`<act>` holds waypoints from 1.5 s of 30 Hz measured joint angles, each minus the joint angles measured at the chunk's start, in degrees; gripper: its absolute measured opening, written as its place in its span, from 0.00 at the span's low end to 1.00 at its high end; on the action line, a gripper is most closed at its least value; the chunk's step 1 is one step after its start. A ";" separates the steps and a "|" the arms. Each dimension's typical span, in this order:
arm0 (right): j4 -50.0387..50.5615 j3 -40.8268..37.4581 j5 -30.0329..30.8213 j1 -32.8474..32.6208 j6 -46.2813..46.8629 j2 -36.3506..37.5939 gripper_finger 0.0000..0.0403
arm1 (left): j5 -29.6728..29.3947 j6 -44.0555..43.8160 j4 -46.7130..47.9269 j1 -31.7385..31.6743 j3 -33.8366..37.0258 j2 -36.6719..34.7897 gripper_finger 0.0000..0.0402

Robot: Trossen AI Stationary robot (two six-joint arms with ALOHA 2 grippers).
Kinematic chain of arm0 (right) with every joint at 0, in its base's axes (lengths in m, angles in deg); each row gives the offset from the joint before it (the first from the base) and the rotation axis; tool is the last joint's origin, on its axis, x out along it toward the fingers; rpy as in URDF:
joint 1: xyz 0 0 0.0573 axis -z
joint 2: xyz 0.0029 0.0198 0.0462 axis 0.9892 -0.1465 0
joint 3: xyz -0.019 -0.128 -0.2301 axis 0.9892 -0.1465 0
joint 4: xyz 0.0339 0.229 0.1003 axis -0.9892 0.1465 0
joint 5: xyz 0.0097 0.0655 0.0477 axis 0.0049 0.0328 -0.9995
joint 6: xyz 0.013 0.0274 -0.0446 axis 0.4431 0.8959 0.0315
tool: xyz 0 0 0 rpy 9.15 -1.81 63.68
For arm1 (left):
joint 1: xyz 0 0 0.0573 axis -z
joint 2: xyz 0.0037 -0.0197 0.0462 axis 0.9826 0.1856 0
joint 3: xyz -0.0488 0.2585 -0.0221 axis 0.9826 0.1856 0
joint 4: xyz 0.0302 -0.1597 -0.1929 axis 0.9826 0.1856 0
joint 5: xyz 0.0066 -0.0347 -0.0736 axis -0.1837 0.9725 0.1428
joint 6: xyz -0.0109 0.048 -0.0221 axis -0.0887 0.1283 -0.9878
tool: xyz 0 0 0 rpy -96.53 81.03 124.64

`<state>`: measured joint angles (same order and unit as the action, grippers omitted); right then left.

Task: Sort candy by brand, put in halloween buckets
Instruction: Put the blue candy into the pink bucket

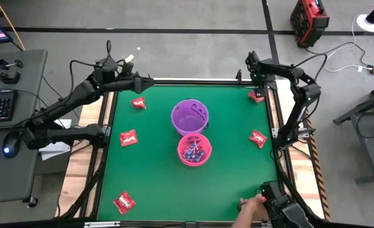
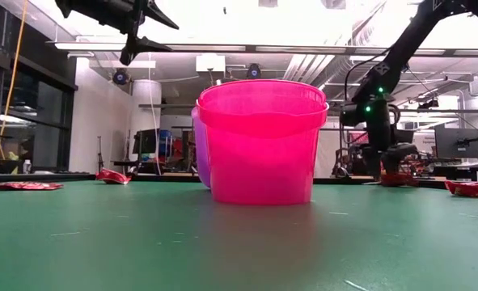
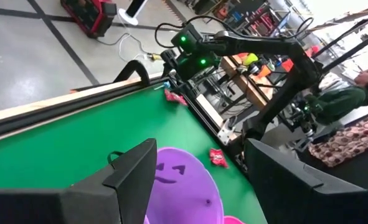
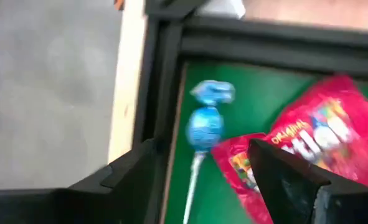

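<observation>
The purple bucket [image 1: 190,116] and the pink bucket [image 1: 194,151] stand one behind the other at mid-table. The pink one holds several blue lollipops [image 1: 194,149]. Red packets lie at the far left [image 1: 138,103], the left [image 1: 128,137] and the near left [image 1: 124,202]. My left gripper [image 1: 150,82] hangs open and empty, high over the far left edge, and the purple bucket shows ahead of it in the left wrist view [image 3: 184,186]. My right gripper [image 4: 199,155] is open, low at the far right corner. Its fingers stand on either side of a blue lollipop [image 4: 205,127] lying next to a red packet [image 4: 320,137].
Another red packet [image 1: 257,138] lies at the right side. A person's hand [image 1: 253,204] reaches in at the table's near right corner. The black table frame [image 4: 165,74] runs close beside the lollipop. Green mat lies bare in front of the buckets.
</observation>
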<state>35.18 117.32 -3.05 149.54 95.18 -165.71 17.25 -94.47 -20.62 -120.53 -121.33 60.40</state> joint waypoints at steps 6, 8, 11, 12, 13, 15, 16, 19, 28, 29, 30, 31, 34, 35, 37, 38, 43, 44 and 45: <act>2.31 0.36 -0.28 -0.20 -1.15 -0.20 0.58 | -0.42 -1.19 0.00 0.00 0.00 0.00 0.58; 2.18 0.36 0.03 -0.14 -0.71 -0.39 0.53 | -0.44 -1.17 0.00 0.00 0.00 0.00 0.58; 2.27 0.36 0.24 -0.09 -1.39 -0.47 0.42 | -0.44 -1.13 0.00 0.00 0.00 0.00 0.58; 2.25 0.36 0.34 -0.21 -1.47 -0.51 0.38 | -0.46 -1.11 0.01 0.00 0.00 0.00 0.58; 2.25 0.36 0.80 -0.43 -1.31 -0.68 0.34 | -0.44 -1.13 0.09 0.00 0.00 0.00 0.58; 2.77 0.85 1.56 -0.56 -0.31 -1.22 0.27 | -0.44 -1.12 0.60 0.00 0.00 0.00 0.58; 3.38 1.32 1.59 -0.58 -0.26 -1.65 0.24 | -0.45 -1.13 1.09 0.00 0.00 0.00 0.58; 4.50 2.00 1.24 -0.86 -2.14 -2.52 0.19 | -0.46 -0.99 3.32 0.00 0.00 0.00 0.58; 6.22 2.00 -2.19 -4.63 -15.88 -3.79 0.05 | -0.39 0.51 5.57 0.00 0.00 0.00 0.58; 6.25 1.78 -2.49 -5.16 -17.91 -3.79 0.03 | -0.34 0.79 5.57 0.00 0.00 0.00 0.58; 6.36 1.51 -2.61 -5.74 -19.87 -3.76 0.01 | -0.18 0.91 5.58 0.04 0.00 0.00 0.58; 6.89 1.45 -2.82 -6.39 -21.83 -3.74 0.01 | 0.28 0.91 5.60 0.04 0.00 0.00 0.58; 8.46 1.41 -3.71 -8.67 -25.59 -3.36 0.02 | 0.95 0.91 5.65 0.04 0.00 0.00 0.58; 8.48 1.45 -3.93 -9.23 -25.74 -2.89 0.02 | 0.99 0.98 5.65 0.04 0.00 0.00 0.58; 8.45 2.25 -2.41 -9.61 -25.81 -1.37 0.02 | 1.07 1.51 5.85 0.04 0.00 0.00 0.58; 8.30 2.86 -1.18 -9.25 -25.83 -0.24 0.02 | 1.07 1.80 5.86 0.04 0.00 0.00 0.58; 8.78 3.70 5.53 -5.65 -25.82 3.05 0.04 | 1.07 1.87 5.99 0.04 0.00 0.00 0.58; 8.89 3.70 5.28 -4.92 -25.83 3.08 0.05 | 1.07 1.85 5.99 0.04 0.00 0.00 0.58; 9.00 3.70 4.59 -4.23 -25.81 3.03 0.07 | 1.07 1.86 5.99 0.04 0.00 0.00 0.58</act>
<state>44.18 121.02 1.54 145.31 69.37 -162.68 18.33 -92.61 -14.63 -120.49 -121.33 60.40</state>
